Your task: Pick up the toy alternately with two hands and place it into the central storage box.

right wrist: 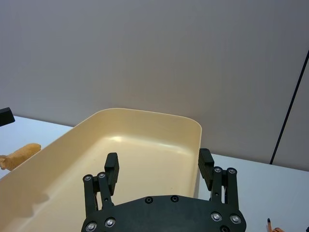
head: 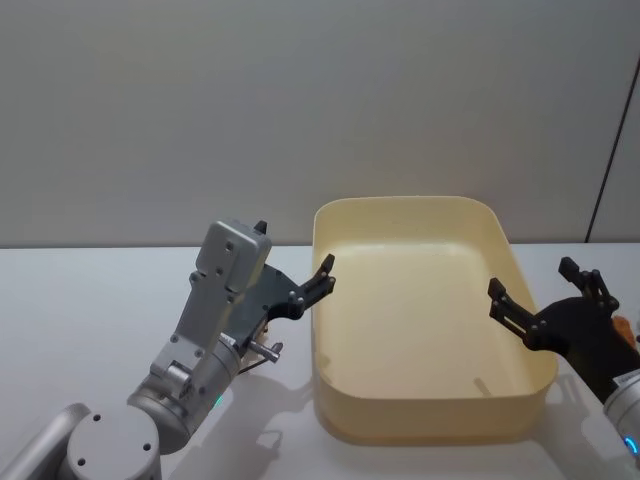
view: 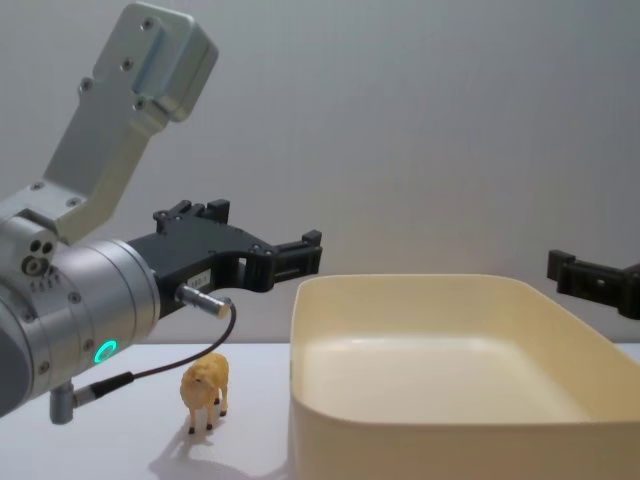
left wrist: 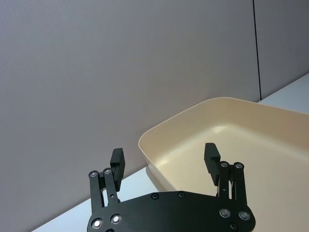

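DESK: Status at the box?

FIELD: The left claw (left wrist: 164, 157) hangs above the table (head: 80, 300), just off the left wall of the storage box (head: 430, 418). Its fingers are apart w/ nothing btwn them. The right claw (right wrist: 158, 162) hangs at the box's right rim, fingers likewise spread, nothing held.

DESK: And the toy?

FIELD: A tan four-legged toy animal (view: 205, 388) stands upright on the table, just beside the box's left wall & below the left claw. It touches neither.

DESK: Anything inside the box?

FIELD: The floor looks bare from the head view & both wrist views. No toy in it.

DESK: So how far along?

FIELD: By my read, at the very start: nothing placed, nothing gripped. Everything is left to do. The left claw is the nearer one, so it prob. goes first: down onto the toy animal, close, lift, over the rim, let go. Then it's the right side's turn, if there's smth for it. A small orange thing (head: 622, 325) peeks out by the right arm at the head view's edge. Too hidden to name, poss. another toy.
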You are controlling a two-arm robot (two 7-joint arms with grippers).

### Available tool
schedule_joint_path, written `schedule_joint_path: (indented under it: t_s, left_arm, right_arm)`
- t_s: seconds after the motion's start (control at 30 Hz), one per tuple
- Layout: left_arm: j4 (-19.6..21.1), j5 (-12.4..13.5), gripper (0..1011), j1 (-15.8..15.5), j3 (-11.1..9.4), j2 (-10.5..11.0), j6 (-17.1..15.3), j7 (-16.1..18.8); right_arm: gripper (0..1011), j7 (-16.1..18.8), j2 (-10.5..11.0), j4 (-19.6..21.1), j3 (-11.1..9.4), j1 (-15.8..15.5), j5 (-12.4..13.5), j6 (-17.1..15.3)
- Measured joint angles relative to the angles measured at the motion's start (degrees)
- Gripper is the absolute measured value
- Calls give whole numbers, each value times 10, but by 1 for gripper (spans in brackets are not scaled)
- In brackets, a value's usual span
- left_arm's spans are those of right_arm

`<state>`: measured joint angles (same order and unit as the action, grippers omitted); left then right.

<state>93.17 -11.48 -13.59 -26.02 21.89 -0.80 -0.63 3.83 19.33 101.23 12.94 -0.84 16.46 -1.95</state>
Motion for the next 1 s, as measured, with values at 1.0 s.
schedule_joint_path:
  t_s: [1.0]
  left_arm:
    - [0, 0, 1001, 0, 0, 0, 0, 0]
  right_arm:
    - [1001, 0, 0, 0, 0, 0, 0, 0]
